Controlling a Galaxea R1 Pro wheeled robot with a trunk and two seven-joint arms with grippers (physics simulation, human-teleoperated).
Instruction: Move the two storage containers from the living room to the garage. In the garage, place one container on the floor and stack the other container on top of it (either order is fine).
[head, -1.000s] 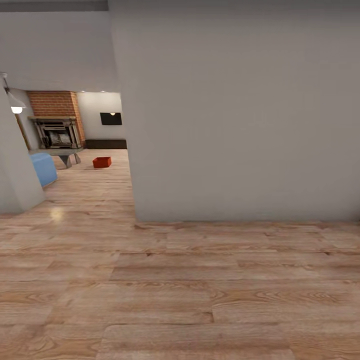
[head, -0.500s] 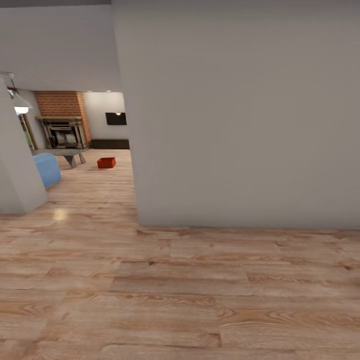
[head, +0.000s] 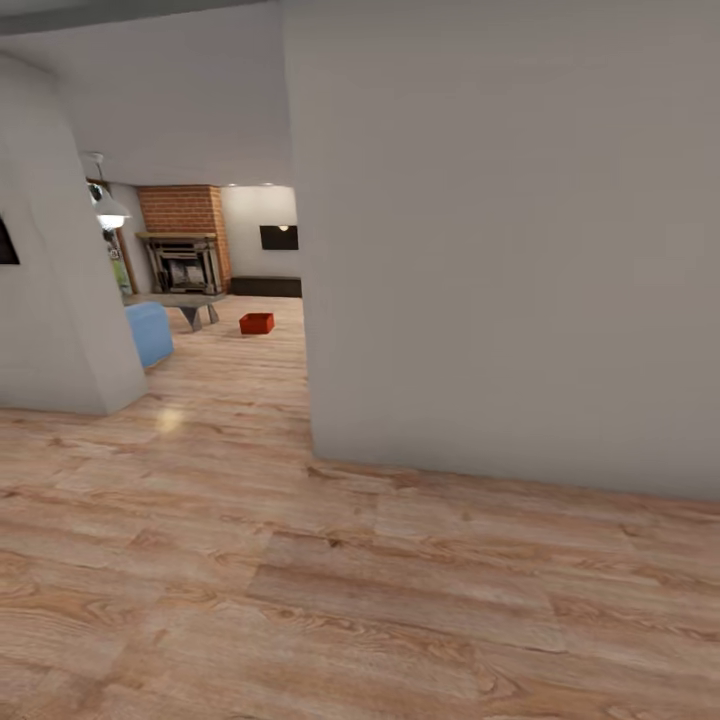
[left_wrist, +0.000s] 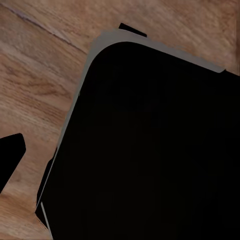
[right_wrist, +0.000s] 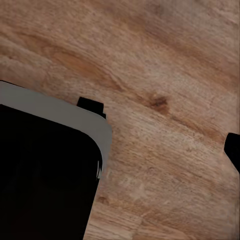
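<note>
The container (head: 257, 323) sits far down the room, too small to tell whether anything is in it. A wall (head: 520, 250) hides the room's right side, and another wall (head: 55, 300) cuts off part of the blue seat (head: 150, 333). In both wrist views a dark body (left_wrist: 160, 150) covers much of the wood floor (right_wrist: 165, 75), its edges cut off; the hand states cannot be told.
</note>
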